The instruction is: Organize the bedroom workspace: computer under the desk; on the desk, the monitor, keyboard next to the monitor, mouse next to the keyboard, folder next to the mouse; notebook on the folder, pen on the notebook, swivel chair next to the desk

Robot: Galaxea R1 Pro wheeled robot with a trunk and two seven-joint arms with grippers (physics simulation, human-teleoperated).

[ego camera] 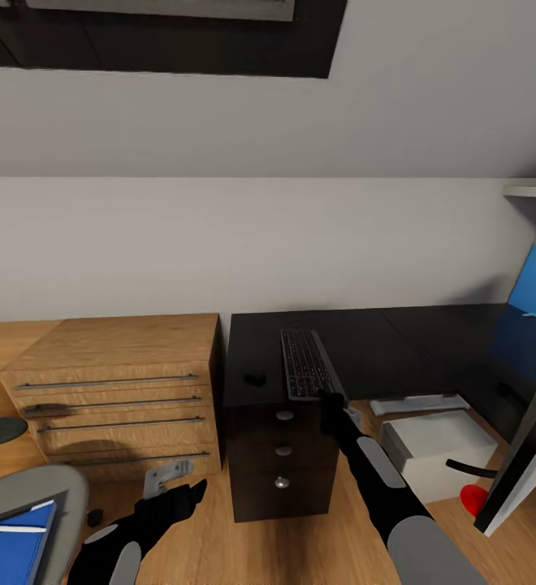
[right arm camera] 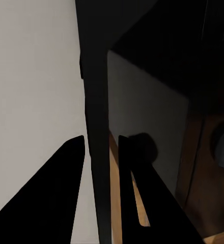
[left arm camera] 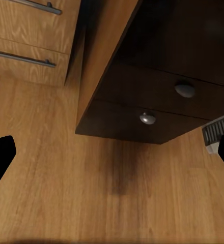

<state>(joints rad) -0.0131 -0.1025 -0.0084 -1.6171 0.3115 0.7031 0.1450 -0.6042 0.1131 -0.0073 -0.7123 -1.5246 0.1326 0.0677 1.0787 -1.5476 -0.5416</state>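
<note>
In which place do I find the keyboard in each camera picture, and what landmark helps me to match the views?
Head view: the keyboard lies on the black desk, and the right gripper is at its near end.
Left wrist view: a grey ridged piece at the right edge, probably its end.
Right wrist view: a dark slab seen edge-on between the fingers, likely the keyboard.
Shared landmark: the desk's round drawer knobs.

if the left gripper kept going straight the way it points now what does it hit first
Most likely the bare wooden floor in front of the dark drawer unit. The left gripper hangs open and empty, angled down at the boards; depth is hard to judge.
</note>
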